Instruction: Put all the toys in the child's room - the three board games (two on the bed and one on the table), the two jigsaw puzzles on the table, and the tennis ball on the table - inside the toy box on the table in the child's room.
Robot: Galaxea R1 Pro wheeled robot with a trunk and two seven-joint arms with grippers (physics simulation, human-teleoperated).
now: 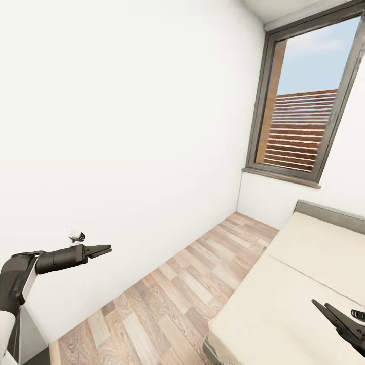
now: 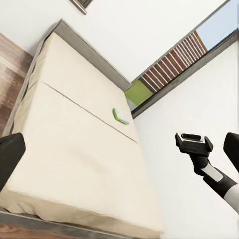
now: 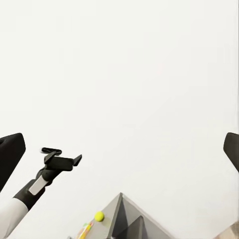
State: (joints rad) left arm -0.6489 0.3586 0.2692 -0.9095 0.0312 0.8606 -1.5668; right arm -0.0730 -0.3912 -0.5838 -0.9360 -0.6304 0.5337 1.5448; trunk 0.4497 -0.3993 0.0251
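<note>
One board game (image 2: 121, 116) lies near the bed (image 2: 74, 149) edge.

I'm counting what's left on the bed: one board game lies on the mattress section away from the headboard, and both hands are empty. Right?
Not quite. In the left wrist view the board game lies on the bed in the mattress section next to the grey headboard, just beyond the seam. The rest holds: the left hand and right hand are open and empty.
</note>
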